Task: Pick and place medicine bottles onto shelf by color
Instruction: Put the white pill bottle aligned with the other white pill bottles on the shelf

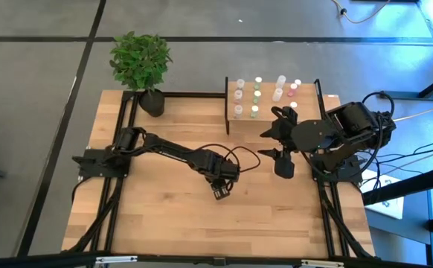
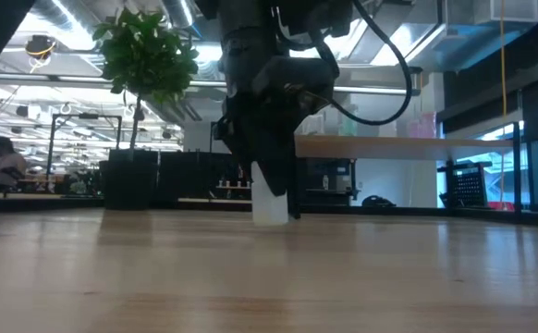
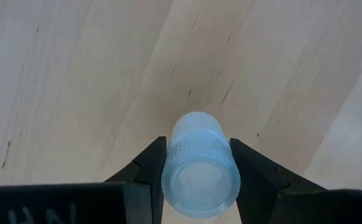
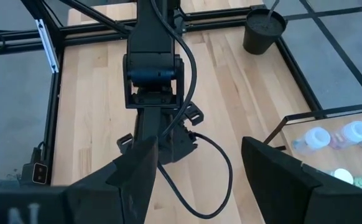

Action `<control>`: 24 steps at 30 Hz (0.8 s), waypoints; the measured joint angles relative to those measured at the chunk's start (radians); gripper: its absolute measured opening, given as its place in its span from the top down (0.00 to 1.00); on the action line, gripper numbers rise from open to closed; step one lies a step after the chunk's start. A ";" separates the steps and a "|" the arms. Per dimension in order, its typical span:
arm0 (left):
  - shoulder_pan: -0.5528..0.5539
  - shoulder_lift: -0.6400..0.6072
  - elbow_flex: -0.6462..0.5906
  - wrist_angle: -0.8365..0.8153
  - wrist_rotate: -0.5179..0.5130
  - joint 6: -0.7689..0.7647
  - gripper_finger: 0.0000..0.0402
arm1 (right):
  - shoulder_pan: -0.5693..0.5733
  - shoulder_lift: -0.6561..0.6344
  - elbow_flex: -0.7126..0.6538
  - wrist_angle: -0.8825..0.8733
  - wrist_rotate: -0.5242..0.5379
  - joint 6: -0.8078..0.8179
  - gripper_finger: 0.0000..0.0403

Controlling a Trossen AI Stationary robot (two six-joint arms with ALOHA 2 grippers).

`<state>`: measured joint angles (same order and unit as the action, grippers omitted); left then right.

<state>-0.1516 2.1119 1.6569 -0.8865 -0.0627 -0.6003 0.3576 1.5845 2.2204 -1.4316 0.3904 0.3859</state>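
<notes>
Left wrist view shows the left claw (image 3: 199, 180) clenched around a bluish-capped medicine bottle (image 3: 199, 165) standing on the counter (image 3: 75, 74), well apart from the shelf (image 1: 272, 112). The shallow fingertip grip could let it slip when lifted. The right claw (image 4: 196, 165) hangs released near the shelf.

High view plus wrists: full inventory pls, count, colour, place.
Bottles on shelf: about ten, white, green and pink, with white caps, in rows on the shelf.
Held bottle: one, translucent bluish-white, upright on the table centre, between the left fingers.
Shelf: one, light wood with black posts, back right of the table.
Plant: one, green in a black pot, back left corner.
Table: one, light wood.
Left gripper: shut on held bottle, table centre.
Right gripper: open, empty, raised in front of the shelf.
</notes>
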 joint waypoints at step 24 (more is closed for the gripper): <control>-0.002 -0.001 0.000 0.008 0.023 -0.027 0.48 | 0.000 0.000 0.000 0.000 0.000 -0.001 0.42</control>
<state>-0.1535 2.1105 1.6569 -0.8780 -0.0395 -0.6269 0.3576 1.5848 2.2204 -1.4319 0.3901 0.3847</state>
